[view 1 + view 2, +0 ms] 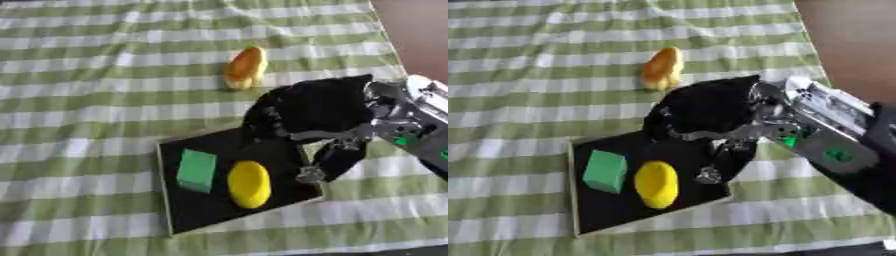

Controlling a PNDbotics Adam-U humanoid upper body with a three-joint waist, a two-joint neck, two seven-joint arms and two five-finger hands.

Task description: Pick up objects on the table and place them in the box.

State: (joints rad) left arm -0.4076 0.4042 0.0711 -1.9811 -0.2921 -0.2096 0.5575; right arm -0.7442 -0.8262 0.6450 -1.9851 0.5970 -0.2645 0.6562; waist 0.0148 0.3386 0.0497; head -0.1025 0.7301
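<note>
Right robot hand (pixel 302 112) comes in from the right, hanging over the box's (pixel 184 210) upper right corner; fingers (pixel 337 157) curled downward w/ nothing held. Box is a shallow black tray w/ pale rim, lying askew on the desk (pixel 79 100), which has a green-and-white striped cloth. Inside: 1 green block (pixel 196 170) at left, 1 yellow oval obj (pixel 249 183) just beside it, apart. 1 orange-yellow obj (pixel 246 67) lies on the cloth beyond the box, near the hand.

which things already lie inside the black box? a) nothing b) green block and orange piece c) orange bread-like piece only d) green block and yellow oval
d: the green block and the yellow oval lie side by side in the black box, while the orange piece lies on the striped cloth beyond it.
</note>
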